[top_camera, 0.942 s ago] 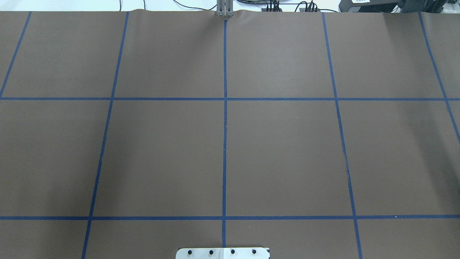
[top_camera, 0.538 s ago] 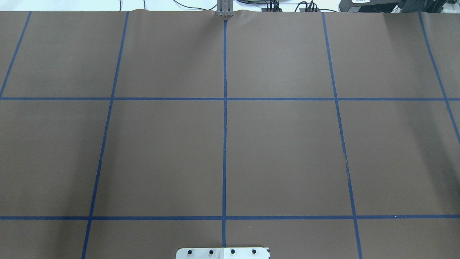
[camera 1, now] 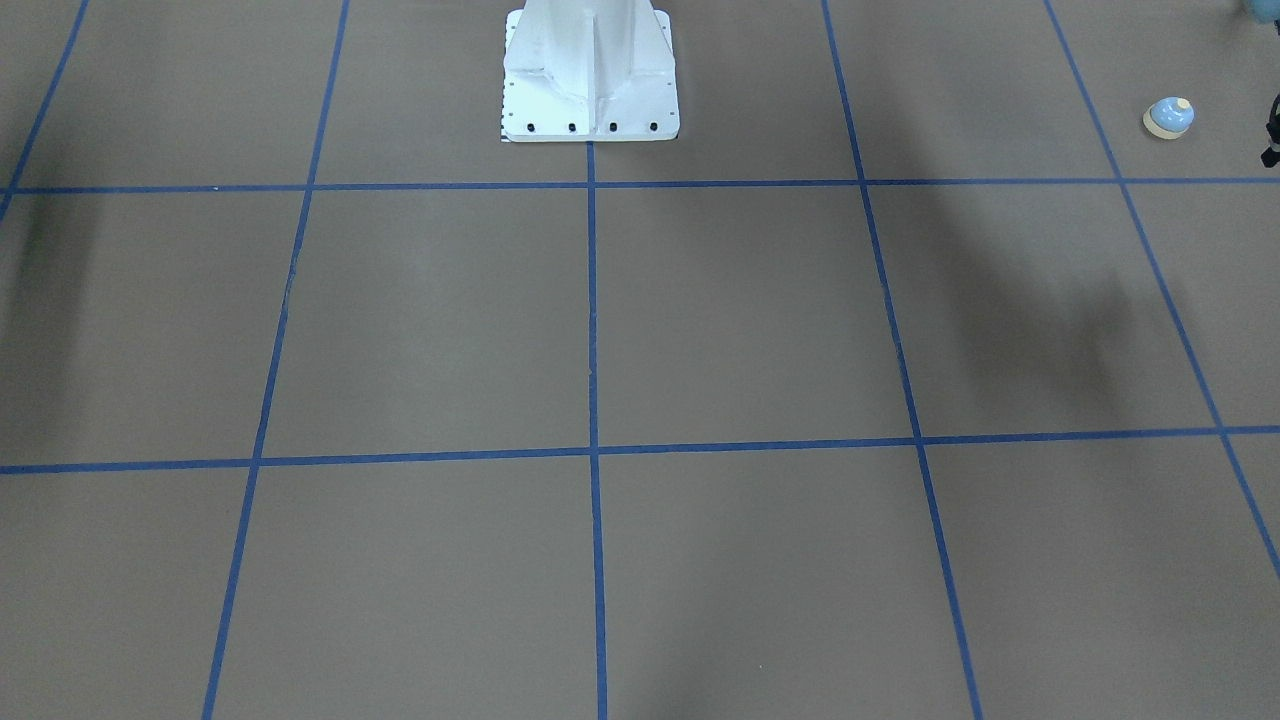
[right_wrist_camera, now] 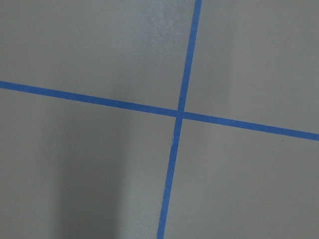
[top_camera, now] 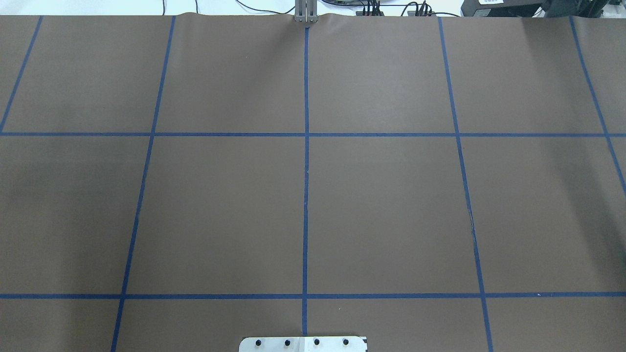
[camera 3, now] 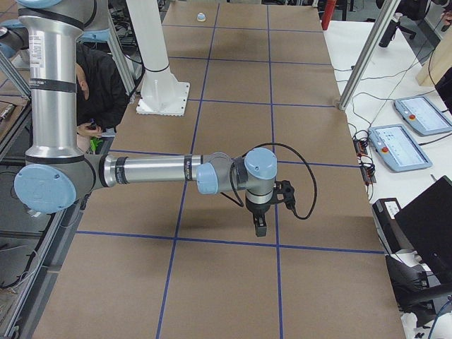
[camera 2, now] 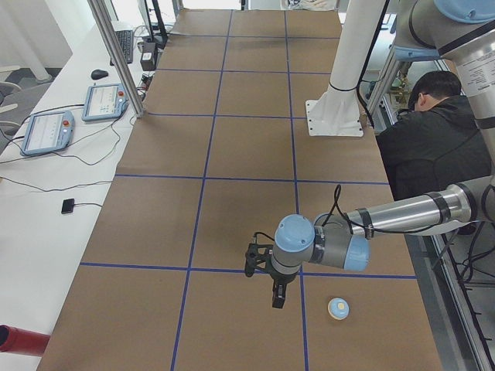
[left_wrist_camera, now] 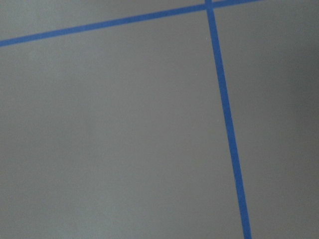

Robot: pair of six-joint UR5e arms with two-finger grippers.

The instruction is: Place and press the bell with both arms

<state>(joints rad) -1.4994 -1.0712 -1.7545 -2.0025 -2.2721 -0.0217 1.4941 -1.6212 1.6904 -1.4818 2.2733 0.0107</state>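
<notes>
Blue bell [camera 2: 338,308] upright on brown paper [camera 2: 232,147], near left claw [camera 2: 277,298] — right claw [camera 3: 260,227] well apart; both empty; cannot tell if either is open or closed

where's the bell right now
The bell sits on the robot's left, top right in the front-facing view, beside but apart from the left end effector.

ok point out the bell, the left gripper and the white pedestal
bell [camera 2: 338,309], exterior left view, on its cream button
left gripper [camera 2: 277,302], exterior left view, at its fingertips
white pedestal [camera 1: 590,70], exterior front-facing view, on its base
</notes>
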